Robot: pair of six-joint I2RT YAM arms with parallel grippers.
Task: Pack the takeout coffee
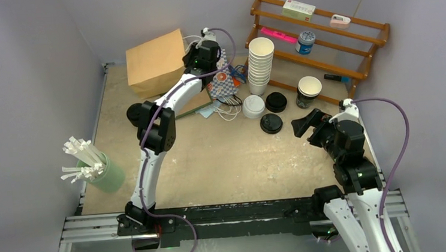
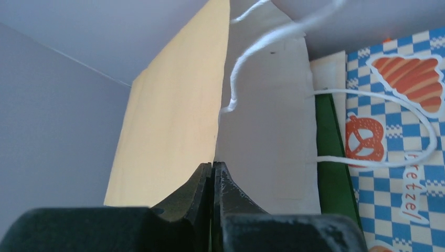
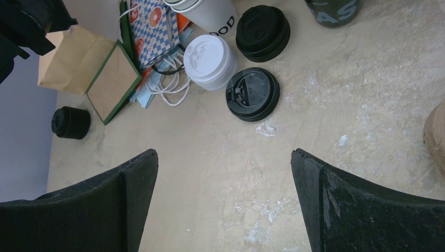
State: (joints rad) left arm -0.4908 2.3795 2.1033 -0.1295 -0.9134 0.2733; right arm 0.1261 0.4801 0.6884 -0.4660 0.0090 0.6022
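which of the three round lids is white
The leftmost lid in the top view; the far black lid and near black lid lie rightward.

Table: pale beige top, scuffed, blotched white in patches.

Landmark: tall stack of white cups, far side, right of centre.

- Just in front of the stack: pile of white lids, with pile of black lids just beside it on the right.
- A little nearer again: another black lid; no cup beneath.
- Right of the stack: dark lidless cup, white inside. Wooden rack behind it.
- Left of the stack: heap of flat printed bags, then a brown paper bag.
- Well off to the near left: green cup of white sticks.
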